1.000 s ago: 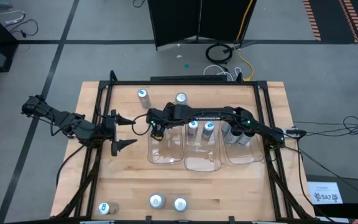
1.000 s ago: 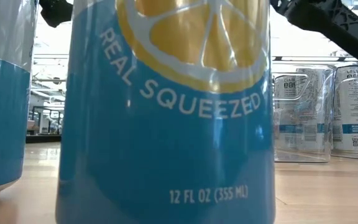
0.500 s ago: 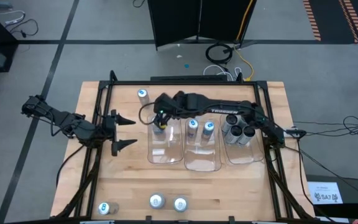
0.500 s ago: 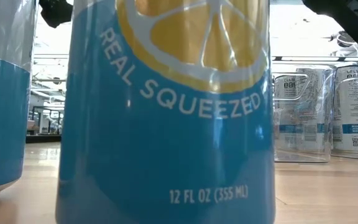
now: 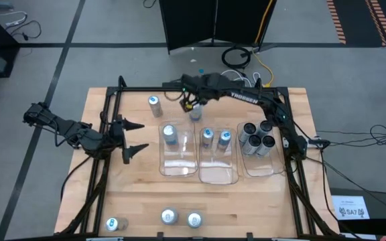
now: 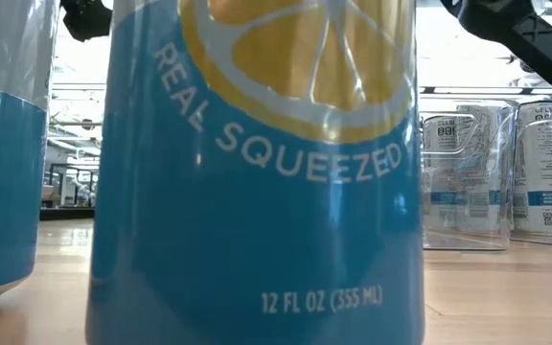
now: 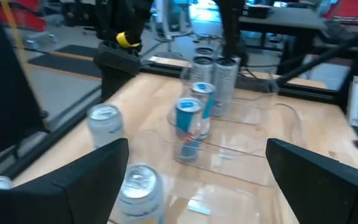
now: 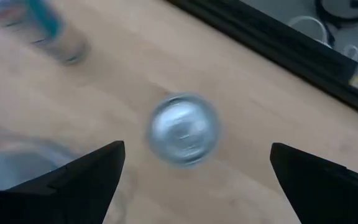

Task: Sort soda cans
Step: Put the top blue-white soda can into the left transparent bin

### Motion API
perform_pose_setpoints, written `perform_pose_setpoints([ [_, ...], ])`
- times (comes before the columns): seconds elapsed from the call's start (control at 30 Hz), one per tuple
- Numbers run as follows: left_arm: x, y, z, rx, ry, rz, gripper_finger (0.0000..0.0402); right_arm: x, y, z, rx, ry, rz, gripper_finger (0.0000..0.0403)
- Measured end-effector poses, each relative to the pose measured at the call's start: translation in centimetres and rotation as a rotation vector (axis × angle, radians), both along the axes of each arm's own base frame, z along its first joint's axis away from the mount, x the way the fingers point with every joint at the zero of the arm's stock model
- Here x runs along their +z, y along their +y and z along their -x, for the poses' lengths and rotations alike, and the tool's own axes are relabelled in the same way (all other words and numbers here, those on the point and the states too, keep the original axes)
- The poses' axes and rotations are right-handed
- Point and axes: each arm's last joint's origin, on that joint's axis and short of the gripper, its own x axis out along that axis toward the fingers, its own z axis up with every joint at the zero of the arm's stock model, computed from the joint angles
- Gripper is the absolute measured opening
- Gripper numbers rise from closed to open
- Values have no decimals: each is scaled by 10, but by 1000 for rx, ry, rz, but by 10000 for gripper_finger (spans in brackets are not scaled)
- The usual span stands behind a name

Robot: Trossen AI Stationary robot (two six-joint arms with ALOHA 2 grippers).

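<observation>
Right gripper [image 5: 191,106] hangs at the far edge of the table [image 5: 146,194], fingers spread wide and holding nothing. In the right wrist view both fingers [image 8: 73,180] flank a silver-topped can [image 8: 183,129] standing on the bare wood directly below.

Left gripper [image 5: 135,138] waits at the table's left side, fingers wide apart and empty, pointed toward the trays.

Near edge: three cans in a loose row, a blue-marked one [image 5: 113,223] at the left and two silver-topped ones [image 5: 169,216] beside each other toward the middle. In the low view a blue lemon-printed can [image 6: 257,182] fills most of the picture.

Mid-table, three clear trays side by side:
- left tray [image 5: 177,166]: one blue-marked can [image 5: 169,134] at its far end.
- middle tray [image 5: 218,173]: two blue-marked cans [image 5: 208,137] side by side at its far end.
- right tray [image 5: 260,166]: four dark grey cans [image 5: 256,139] clustered at its far end.

Far side: one blue-marked can [image 5: 155,104] stands loose on the wood, left of the can under the right gripper.
</observation>
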Motion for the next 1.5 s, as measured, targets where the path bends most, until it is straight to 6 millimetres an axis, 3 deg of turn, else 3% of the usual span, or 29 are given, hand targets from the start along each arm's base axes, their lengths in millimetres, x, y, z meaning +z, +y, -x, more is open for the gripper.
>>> perform_pose_setpoints([
  [0.17,1,2,1,82,-13,-22,389,-10,-26,9,-3,40,-68,393],
  [0.33,1,4,1,140,-20,-39,389,-21,-38,5,50,25,-117,393],
  [0.7,1,5,1,164,-22,-47,389,-45,-43,-7,107,52,-128,393],
  [1.0,1,5,1,164,-20,-49,389,-82,-49,-16,135,126,-176,381],
  [1.23,1,5,1,159,-16,-55,389,-82,-49,-17,139,122,-167,283],
  [1.4,0,5,2,155,-11,-58,389,-78,-44,-14,161,155,-181,276],
  [1.5,-1,5,2,155,-3,-63,389,-63,-36,-8,175,152,-181,276],
])
